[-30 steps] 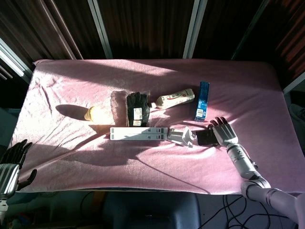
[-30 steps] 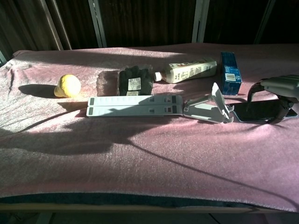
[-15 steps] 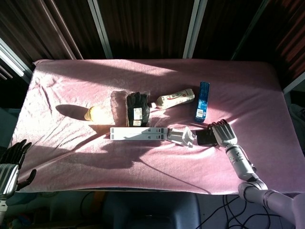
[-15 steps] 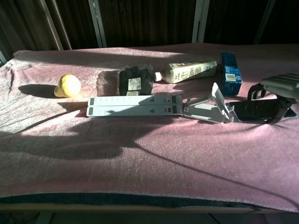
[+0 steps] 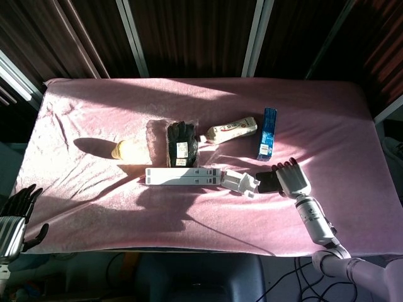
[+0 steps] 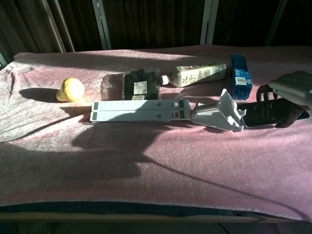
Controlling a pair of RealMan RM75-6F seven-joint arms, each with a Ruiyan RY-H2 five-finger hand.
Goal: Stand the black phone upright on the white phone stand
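The black phone (image 5: 267, 182) (image 6: 267, 112) lies just right of the white phone stand (image 5: 240, 182) (image 6: 218, 116), its left end touching the stand. It is tilted, with its screen turned toward the chest camera. My right hand (image 5: 293, 178) (image 6: 293, 88) arches over the phone's right end and grips it, fingers on the far edge and thumb on the near edge. The stand sits low on the pink cloth with its back flap raised. My left hand (image 5: 14, 216) hangs open off the table's near left corner, seen only in the head view.
A long white bar (image 5: 184, 176) (image 6: 140, 110) lies left of the stand, touching it. Behind are a pack of black gloves (image 5: 181, 145), a white bottle on its side (image 5: 233, 130), a blue box (image 5: 269, 132) and a yellow ball (image 5: 121, 150).
My right hand has closed over the phone and tipped it up from flat. The phone slid left against the stand, which shifted slightly. The left hand stayed put.
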